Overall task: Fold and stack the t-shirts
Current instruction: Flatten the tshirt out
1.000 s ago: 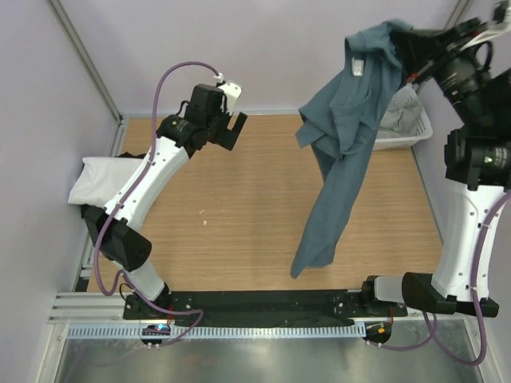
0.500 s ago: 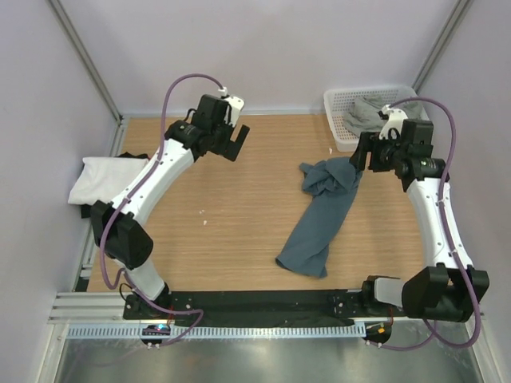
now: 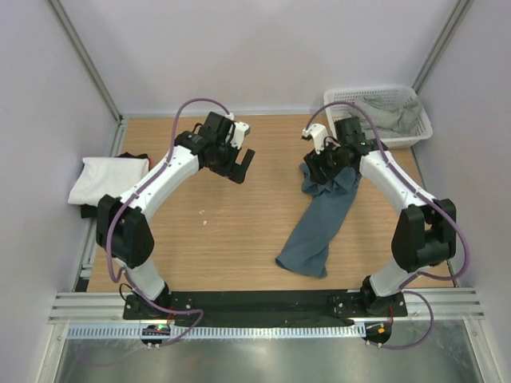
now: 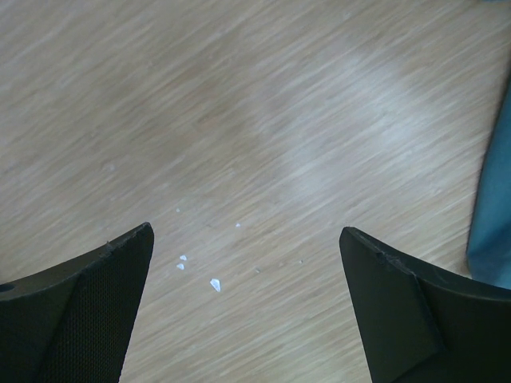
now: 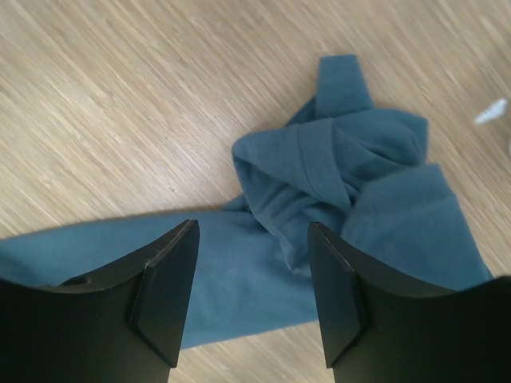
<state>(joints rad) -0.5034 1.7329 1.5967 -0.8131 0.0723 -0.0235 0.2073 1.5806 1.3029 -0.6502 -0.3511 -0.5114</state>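
A slate-blue t-shirt (image 3: 318, 227) lies crumpled in a long strip on the table, its bunched end (image 5: 343, 171) at the far side. My right gripper (image 3: 318, 169) hovers just above that bunched end, open, with cloth showing below its jaws (image 5: 251, 230) and nothing clamped. Over bare wood left of centre, my left gripper (image 3: 238, 164) stands wide open and empty (image 4: 246, 231); the blue shirt's edge (image 4: 492, 199) shows at its right. A folded white t-shirt (image 3: 108, 177) rests at the table's left edge on a black one (image 3: 86, 211). A grey-green t-shirt (image 3: 390, 114) sits in the basket.
The white mesh basket (image 3: 338, 96) stands at the back right corner, close behind my right arm. Small white flecks (image 4: 214, 283) dot the wood under the left gripper. Grey walls with metal posts close the table in on three sides.
The right gripper held the blue shirt high in the air, then let it go; the shirt now lies on the table. The right arm came down and left over it.
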